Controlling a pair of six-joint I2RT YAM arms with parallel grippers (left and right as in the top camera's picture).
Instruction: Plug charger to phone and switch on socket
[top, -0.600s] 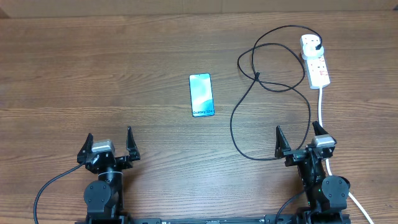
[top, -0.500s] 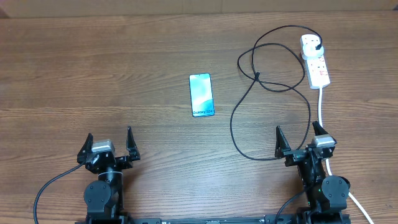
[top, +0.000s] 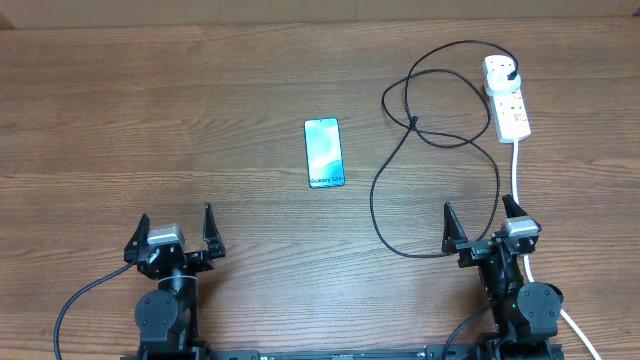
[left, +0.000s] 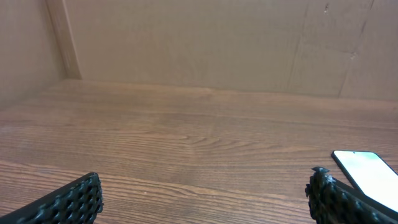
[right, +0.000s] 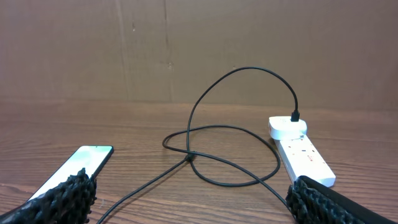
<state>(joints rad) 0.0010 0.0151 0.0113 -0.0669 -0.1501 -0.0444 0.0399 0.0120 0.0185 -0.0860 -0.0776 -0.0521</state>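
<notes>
Fingers of the left gripper and right gripper gape empty, nothing having stirred: charger, phone and socket lie untouched on the tabletop, task unstarted.

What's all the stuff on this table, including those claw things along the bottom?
table: one, brown wood, under everything
cardboard wall: one, tan, behind the table
phone: one, blue-teal screen, flat near the middle
charger: one, black looping cable, right side, plugged into the socket
socket: one, white with red marks, far right
white cord: one, from the socket toward the near edge
left gripper: one, black, near edge, open, empty
right gripper: one, black, near edge, open, empty
</notes>
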